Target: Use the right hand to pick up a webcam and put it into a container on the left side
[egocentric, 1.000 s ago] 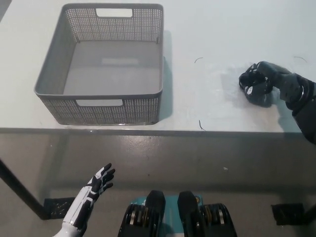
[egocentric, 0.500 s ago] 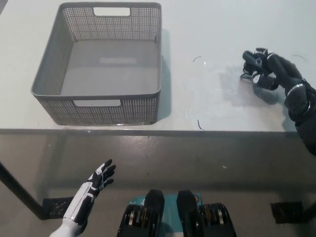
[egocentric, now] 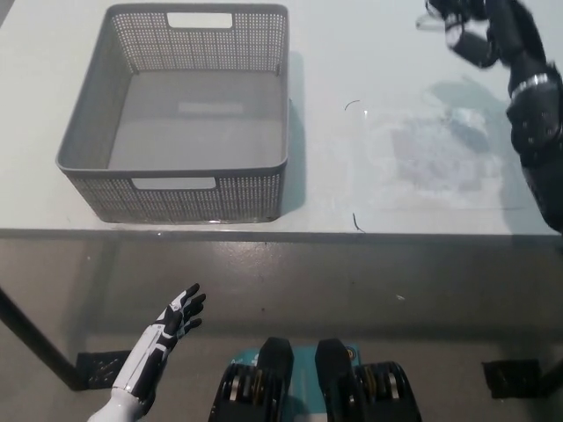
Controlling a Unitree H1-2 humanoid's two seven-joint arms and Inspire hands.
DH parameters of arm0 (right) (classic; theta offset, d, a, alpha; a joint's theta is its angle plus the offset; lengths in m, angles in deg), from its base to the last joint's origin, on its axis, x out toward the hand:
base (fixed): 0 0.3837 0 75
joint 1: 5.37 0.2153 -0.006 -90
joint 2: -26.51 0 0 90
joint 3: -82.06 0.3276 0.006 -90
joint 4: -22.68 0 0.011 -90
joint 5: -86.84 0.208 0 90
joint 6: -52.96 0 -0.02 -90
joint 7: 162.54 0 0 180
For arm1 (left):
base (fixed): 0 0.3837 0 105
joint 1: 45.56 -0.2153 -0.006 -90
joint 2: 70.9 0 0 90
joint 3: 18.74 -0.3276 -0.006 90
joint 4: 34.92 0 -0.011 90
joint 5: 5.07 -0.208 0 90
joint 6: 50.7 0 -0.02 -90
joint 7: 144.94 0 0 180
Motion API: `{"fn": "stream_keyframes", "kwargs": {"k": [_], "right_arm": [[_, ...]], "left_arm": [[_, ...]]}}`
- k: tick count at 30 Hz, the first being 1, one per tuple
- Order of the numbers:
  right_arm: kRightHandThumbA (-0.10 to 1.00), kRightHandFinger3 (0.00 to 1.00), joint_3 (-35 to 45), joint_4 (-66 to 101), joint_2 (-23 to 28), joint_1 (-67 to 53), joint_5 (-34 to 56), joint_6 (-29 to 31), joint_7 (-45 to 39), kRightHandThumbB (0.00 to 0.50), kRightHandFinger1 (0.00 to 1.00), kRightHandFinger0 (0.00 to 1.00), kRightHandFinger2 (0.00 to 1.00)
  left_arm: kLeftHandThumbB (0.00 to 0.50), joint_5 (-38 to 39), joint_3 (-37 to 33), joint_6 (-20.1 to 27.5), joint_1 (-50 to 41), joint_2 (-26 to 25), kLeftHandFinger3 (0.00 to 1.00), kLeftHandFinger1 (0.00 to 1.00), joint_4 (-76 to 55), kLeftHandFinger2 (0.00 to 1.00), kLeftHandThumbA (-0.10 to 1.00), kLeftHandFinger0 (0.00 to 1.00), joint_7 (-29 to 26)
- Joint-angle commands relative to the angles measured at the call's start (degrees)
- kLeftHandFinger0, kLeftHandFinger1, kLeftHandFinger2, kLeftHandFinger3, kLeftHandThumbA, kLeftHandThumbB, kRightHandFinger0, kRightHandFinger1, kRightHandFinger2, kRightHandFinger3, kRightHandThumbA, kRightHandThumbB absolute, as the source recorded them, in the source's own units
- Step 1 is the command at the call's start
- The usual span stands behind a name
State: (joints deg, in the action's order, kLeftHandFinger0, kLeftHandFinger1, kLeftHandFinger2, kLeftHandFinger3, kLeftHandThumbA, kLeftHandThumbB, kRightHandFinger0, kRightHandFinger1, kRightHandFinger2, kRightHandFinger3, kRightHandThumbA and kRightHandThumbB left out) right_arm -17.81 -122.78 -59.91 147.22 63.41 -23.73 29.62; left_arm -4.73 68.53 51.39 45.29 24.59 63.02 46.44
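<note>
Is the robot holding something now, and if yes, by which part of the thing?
The black right hand is closed on a small dark object, probably the webcam; the held part cannot be told. The white left hand holds nothing.

Grey plastic container (egocentric: 97,132) with fine perforated mesh pattern on walls; plain grey floor. White tabletop (egocentric: 369,70) with dull, patchy smear at right. Black right hand (egocentric: 493,31) around a black webcam (egocentric: 464,40). White left hand (egocentric: 167,330), fingers black-tipped.

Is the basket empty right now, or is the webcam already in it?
Empty: the basket shows only its bare grey floor. The right hand holds the webcam above the table.
</note>
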Motion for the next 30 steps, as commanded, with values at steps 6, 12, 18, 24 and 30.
{"fn": "stream_keyframes", "kwargs": {"k": [6,12,18,24,30], "right_arm": [[-0.10,0.94,1.2,13.9,-2.5,8.2,1.4,-5.7,-3.3,0.159,0.46,0.00,0.87],[-0.10,0.90,-0.5,18.0,-7.9,10.5,0.0,-8.6,-4.0,0.174,0.33,0.00,0.78],[-0.10,0.87,-1.7,15.6,-14.3,11.7,0.3,-8.1,-4.0,0.184,0.34,0.00,0.78],[-0.10,0.87,-2.8,12.3,-20.1,12.5,0.1,-8.0,-3.4,0.308,0.39,0.05,0.81],[-0.10,0.82,-5.6,3.1,-25.7,15.5,-2.1,-4.7,0.6,0.204,0.27,0.00,0.72]], "left_arm": [[0.127,-0.7,0.3,-0.3,0.8,-1.4,1.00,1.00,-1.4,1.00,1.00,1.00,0.0],[0.127,-0.9,-0.1,0.1,0.4,-1.5,1.00,1.00,-1.1,1.00,1.00,1.00,0.3],[0.151,-1.2,-0.9,1.0,-0.6,-1.2,1.00,1.00,-0.4,1.00,1.00,1.00,0.5],[0.165,-1.7,-1.6,1.0,-1.0,-1.1,1.00,1.00,-0.4,1.00,1.00,1.00,0.6],[0.163,-2.6,-2.4,0.6,-0.3,-1.3,1.00,1.00,-0.8,1.00,1.00,1.00,0.4]]}}
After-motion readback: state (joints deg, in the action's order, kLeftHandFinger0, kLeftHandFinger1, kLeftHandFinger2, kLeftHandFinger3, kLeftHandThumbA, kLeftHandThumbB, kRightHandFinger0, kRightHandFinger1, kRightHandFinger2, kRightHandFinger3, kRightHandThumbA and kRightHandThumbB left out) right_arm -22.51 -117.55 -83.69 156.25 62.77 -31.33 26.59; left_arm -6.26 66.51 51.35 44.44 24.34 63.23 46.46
